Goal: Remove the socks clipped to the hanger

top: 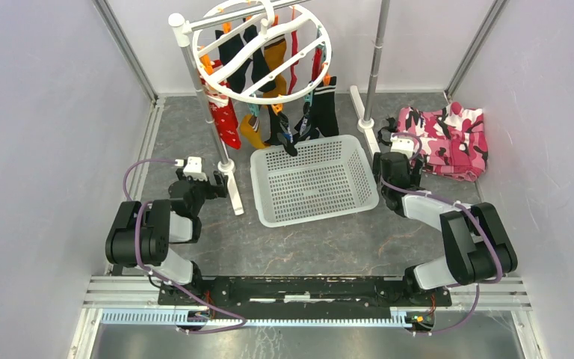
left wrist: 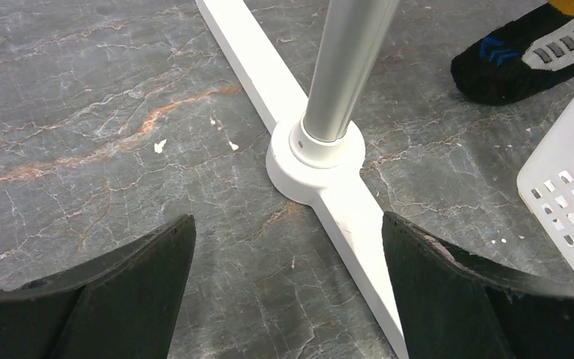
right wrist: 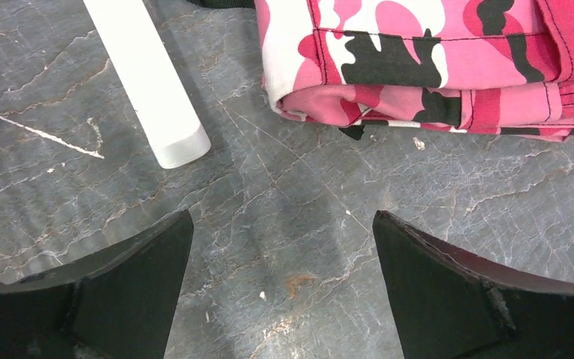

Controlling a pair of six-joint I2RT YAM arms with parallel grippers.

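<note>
The round white hanger [top: 321,63] hangs from a rail at the back. Several socks are clipped to it: a red one [top: 226,121], a mustard-yellow one [top: 252,132] and black ones [top: 325,108]. One black sock's toe [left wrist: 519,63] shows at the top right of the left wrist view. My left gripper [top: 211,179] is low over the table beside the left stand pole [left wrist: 344,67], open and empty. Near the pink cloth, my right gripper [top: 397,146] is also low, open and empty. Both grippers are well below the hanger and touch no sock.
A white perforated basket [top: 315,182] stands on the table under the hanger, between the arms. A pink camouflage cloth [top: 448,138] lies at the right. The stand's white feet [left wrist: 344,202] [right wrist: 149,90] run along the table beside each gripper.
</note>
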